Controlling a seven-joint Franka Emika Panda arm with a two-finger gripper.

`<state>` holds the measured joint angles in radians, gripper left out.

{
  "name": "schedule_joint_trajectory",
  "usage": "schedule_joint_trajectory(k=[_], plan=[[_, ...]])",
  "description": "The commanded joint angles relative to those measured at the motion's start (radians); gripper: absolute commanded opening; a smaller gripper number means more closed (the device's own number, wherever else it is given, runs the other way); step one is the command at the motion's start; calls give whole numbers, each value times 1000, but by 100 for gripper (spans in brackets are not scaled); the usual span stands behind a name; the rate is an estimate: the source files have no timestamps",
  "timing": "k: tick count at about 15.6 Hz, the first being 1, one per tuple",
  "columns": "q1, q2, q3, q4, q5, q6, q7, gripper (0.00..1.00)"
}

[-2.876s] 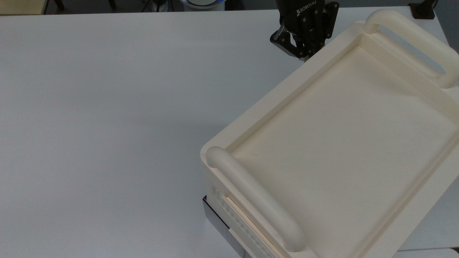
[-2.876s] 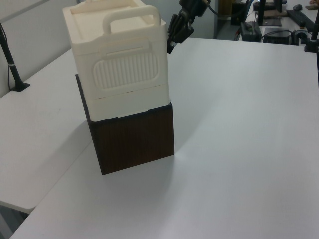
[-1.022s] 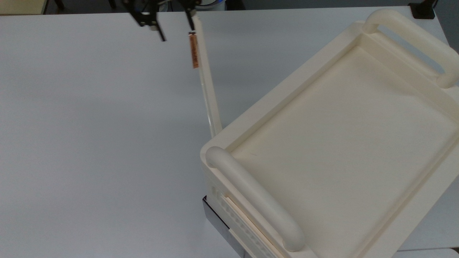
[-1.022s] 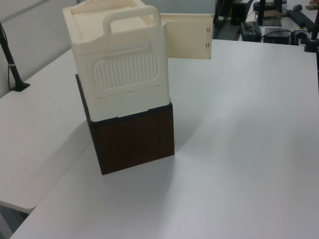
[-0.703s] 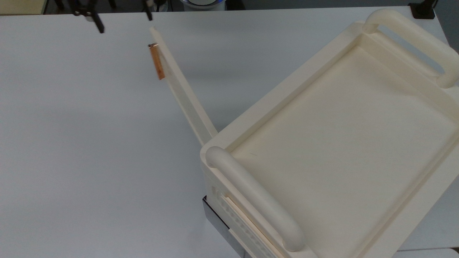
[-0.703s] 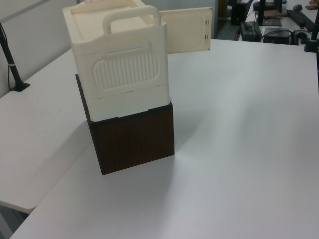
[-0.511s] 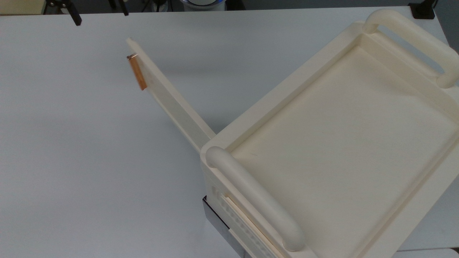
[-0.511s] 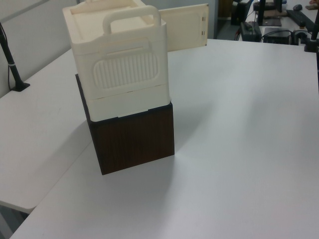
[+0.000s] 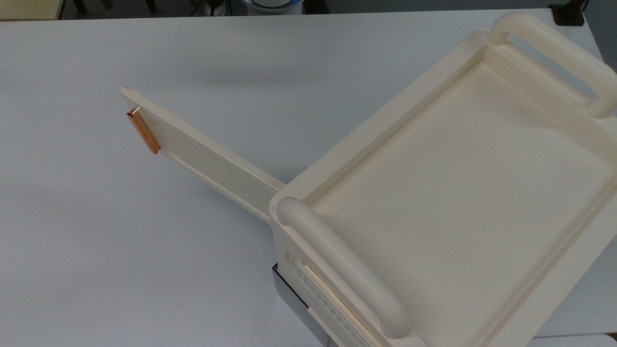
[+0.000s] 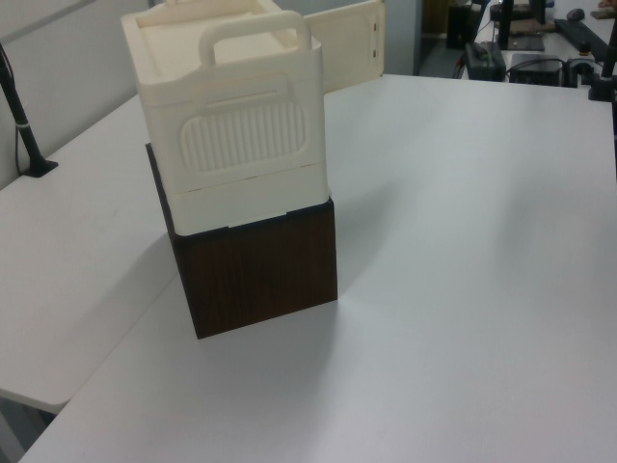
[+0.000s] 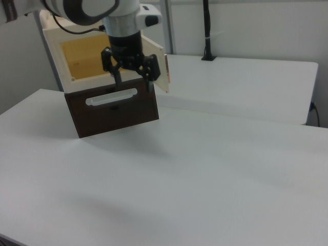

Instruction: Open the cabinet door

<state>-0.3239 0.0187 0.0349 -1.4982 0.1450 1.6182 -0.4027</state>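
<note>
Door (image 9: 202, 159) swung wide is what we find here: it stands out from the cabinet (image 9: 462, 193) at a broad angle, hinged at the corner near the rounded handle (image 9: 342, 262), its free edge far out over the tabletop (image 9: 120, 250). We judge the task as good as done, since the panel hangs clear of the opening and nothing is touching it.

In the right view the gripper (image 11: 130, 77) hangs in front of the cabinet, its fingers (image 11: 117, 78) spread well apart and holding nothing. The door sits beyond and to the right view's right of the fingers, its copper strip (image 11: 167, 69) well away from them. We take this as a release: the fingers are parted so the strip could slip free, and the door stays where its hinge leaves it.

Behind the fingers the yellow interior (image 11: 84, 59) lies exposed, which is the point of having the panel swung aside. Below them is a dark drawer front (image 11: 114, 107) with a pale bar (image 11: 111, 97); it plays no part in this job.

From the left view the door (image 10: 352, 43) peeks out behind the cabinet's ribbed side (image 10: 241, 140), which rests on a dark brown base (image 10: 260, 270). That base lifts the cabinet off the tabletop, so the door swings above the surface without scraping.
</note>
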Motion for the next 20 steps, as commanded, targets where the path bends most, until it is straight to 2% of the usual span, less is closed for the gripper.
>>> schedule_joint_trajectory(k=[1,4,8,11,14,20], plan=[[87,-40,-12,-14,-59,-66,152,100],[187,-59,-62,-14,-70,-115,243,100],[301,-60,-131,-16,-70,-115,268,100],[309,-51,-135,-17,-77,-100,259,100],[307,-36,-133,-26,-130,-17,257,100],[305,-28,-133,-27,-140,-26,257,100]])
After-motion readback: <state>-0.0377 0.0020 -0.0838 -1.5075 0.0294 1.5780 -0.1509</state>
